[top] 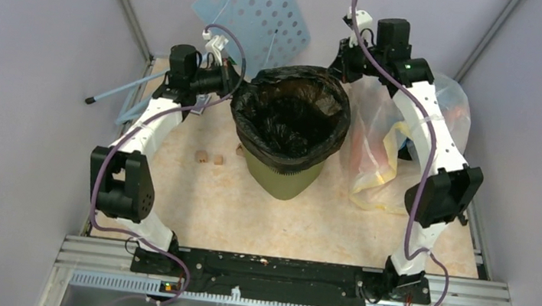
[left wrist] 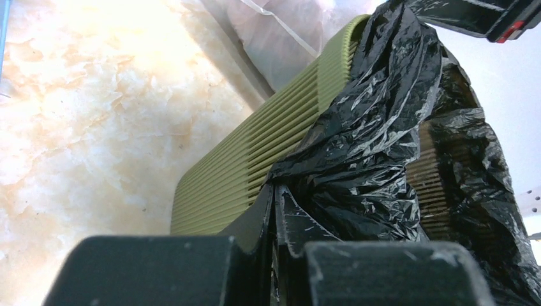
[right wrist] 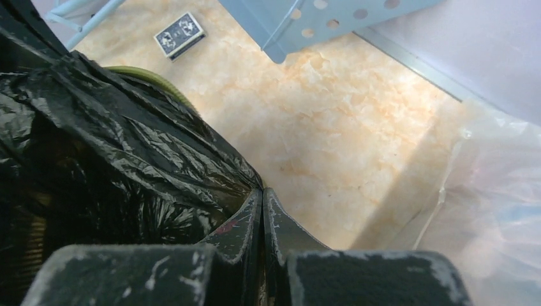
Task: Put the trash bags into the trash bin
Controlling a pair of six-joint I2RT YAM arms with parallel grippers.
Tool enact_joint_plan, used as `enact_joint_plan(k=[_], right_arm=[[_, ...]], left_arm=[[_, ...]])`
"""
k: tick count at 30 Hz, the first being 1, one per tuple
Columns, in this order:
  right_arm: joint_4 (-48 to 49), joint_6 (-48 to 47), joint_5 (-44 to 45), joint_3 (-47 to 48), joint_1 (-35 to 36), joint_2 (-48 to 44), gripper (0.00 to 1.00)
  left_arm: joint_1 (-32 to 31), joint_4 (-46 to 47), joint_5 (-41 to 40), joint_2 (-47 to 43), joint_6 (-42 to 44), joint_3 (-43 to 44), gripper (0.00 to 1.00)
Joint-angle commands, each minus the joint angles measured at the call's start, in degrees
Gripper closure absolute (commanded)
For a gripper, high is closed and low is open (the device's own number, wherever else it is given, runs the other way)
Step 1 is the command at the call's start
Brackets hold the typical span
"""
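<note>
Marbled tabletop (top: pixel 200 206) carries the trash bin (top: pixel 285 174), with the trash bag (top: pixel 291 117) draped over its rim. The left gripper (left wrist: pixel 274 191) and right gripper (right wrist: pixel 263 194) pinch its film; hard pulling could tear it or tip the bin.

Lab cell: plain walls (top: pixel 20 94), aluminium rails (top: pixel 479 294)

The right gripper (right wrist: pixel 263 194), jaws pressed together, seemingly pinches the black trash bag (right wrist: pixel 108 159) at its edge; olive bin rim (right wrist: pixel 150 78) peeks behind; clear bag (right wrist: pixel 491 210) nearby.
</note>
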Motion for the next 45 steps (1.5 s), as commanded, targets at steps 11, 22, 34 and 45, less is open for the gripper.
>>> enact_joint_plan(k=[11,22,34,45], right_arm=[[1.0,3.7,-4.2,3.2,-0.9,7.9,1.00],[6.9,8.2,-4.5,-8.6,-0.8,4.6,1.00],[5.2,12.4,4.9,-5.4,-3.9,1.5,0.75],[19.0,24.3,15.8,-28.9,-9.1,-22.7,0.39]], left_arm=[[-0.2,-4.4,-0.7,5.4,2.1,3.1,0.96],[-0.5,-6.7,-3.3,4.9,2.5,-0.4,0.96],[-0.3,-7.4,-11.1,-0.9,2.5,-1.0,0.81],[3.0,-10.2,-20.9,-12.1,-0.3,-5.3,0.55]])
